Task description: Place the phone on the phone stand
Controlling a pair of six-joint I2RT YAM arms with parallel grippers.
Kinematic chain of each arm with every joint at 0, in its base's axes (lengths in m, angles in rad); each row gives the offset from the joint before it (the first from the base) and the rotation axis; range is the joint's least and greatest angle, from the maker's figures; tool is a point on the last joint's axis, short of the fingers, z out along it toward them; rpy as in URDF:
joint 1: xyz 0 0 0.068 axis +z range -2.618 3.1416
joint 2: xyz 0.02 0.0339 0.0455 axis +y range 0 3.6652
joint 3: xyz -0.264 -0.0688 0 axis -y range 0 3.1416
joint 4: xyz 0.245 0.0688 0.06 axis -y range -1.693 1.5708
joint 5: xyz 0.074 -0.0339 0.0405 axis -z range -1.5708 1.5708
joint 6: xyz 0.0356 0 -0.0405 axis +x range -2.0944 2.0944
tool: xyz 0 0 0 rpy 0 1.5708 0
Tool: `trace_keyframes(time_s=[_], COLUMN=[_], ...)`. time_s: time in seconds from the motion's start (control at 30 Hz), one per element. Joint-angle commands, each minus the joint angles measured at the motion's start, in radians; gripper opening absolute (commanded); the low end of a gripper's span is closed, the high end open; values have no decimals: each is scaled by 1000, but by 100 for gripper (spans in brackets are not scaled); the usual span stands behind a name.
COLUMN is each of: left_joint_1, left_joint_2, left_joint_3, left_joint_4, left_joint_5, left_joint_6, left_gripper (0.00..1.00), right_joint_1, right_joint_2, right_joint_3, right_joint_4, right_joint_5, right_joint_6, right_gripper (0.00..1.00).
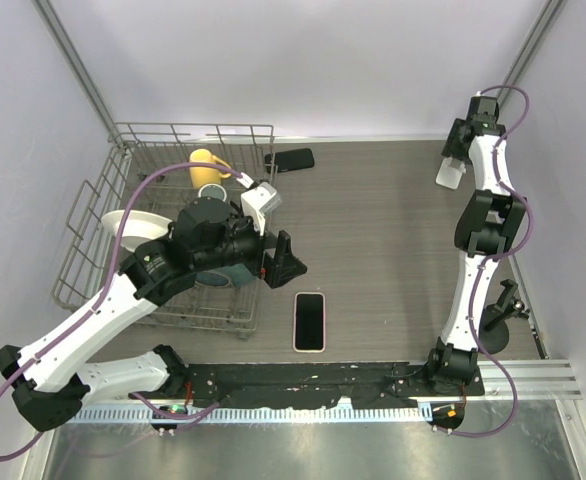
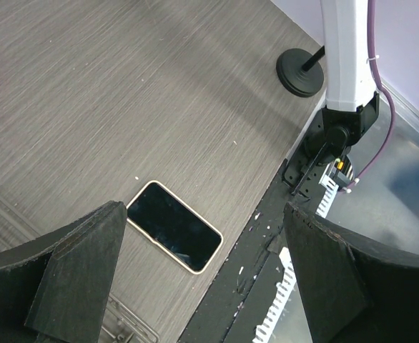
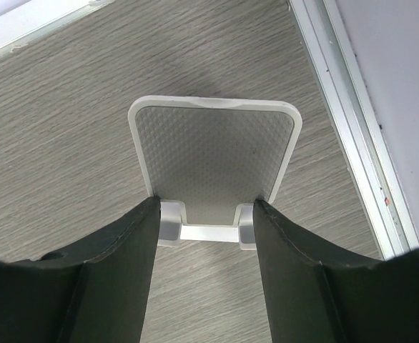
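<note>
Wire dish rack, nine o'clock, holds yellow cup and white plate; left gripper agape near phone; right gripper straddles phone stand, two o'clock, clamping unclear.

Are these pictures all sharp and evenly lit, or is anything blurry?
Top view: soft, even light, faint shadows, the phone crisp. Left wrist view: table grain sharp, the left fingers dark and soft. Right wrist view: the phone stand is sharp down to its dimpled pad; the right fingers beside it are dark.
</note>
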Motion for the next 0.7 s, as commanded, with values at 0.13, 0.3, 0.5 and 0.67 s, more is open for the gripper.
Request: trace_keyframes(time_s=[0.13,0.3,0.5,0.67], left_joint_1=[-4,-5,-4,-4], left_joint_2=[-8,-15,-21,-24], left_joint_3=[3,0,-4,-8], left_joint_4=[46,46,49,52], left_joint_5=[11,13,13,9], left_joint_6=[-4,-7,-10,-8], left_gripper=[96,96,96,96], right_joint_1=[-4,-4,-6,-4], right_joint_2=[-35,-72,-52,-57], right_joint_3=[-55,-113,-97,-113], right_joint_4=[75,104,113,167], right_joint_5=[-22,-13,-11,-10], right_joint_6=[-9,-20,-18,2], right_gripper=[61,65,65,63])
